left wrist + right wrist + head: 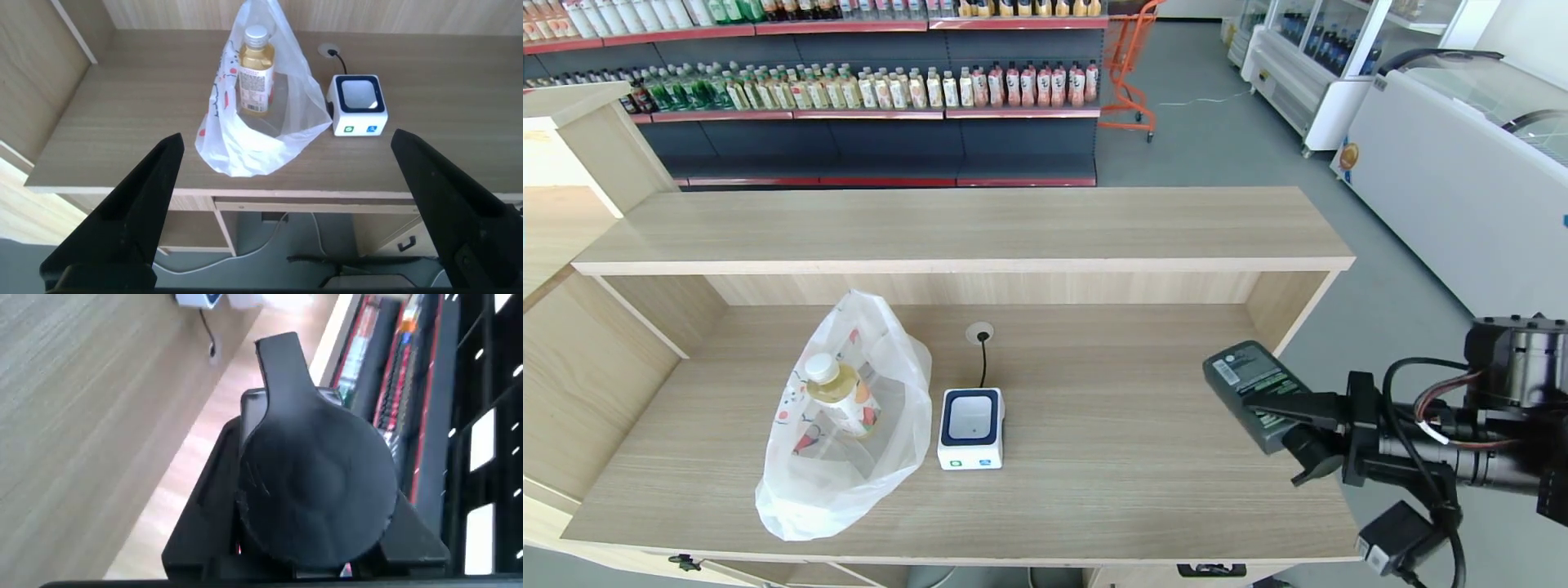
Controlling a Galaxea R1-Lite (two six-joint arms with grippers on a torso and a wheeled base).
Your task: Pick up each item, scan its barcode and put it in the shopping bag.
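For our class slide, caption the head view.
Right tool holds a dark packet by the counter; bottle in shopping bag beside scanner.

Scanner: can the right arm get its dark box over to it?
Probably yes. The right gripper holds the box at the right end of the counter, and nothing stands between the box and the scanner.

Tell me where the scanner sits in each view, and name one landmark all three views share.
Head view: the scanner stands mid-counter, just right of the bag.
Left wrist view: the scanner stands on the counter next to the bag.
Right wrist view: a corner of the scanner shows, cut off at the frame's edge.
Shared landmark: the scanner's black cable.
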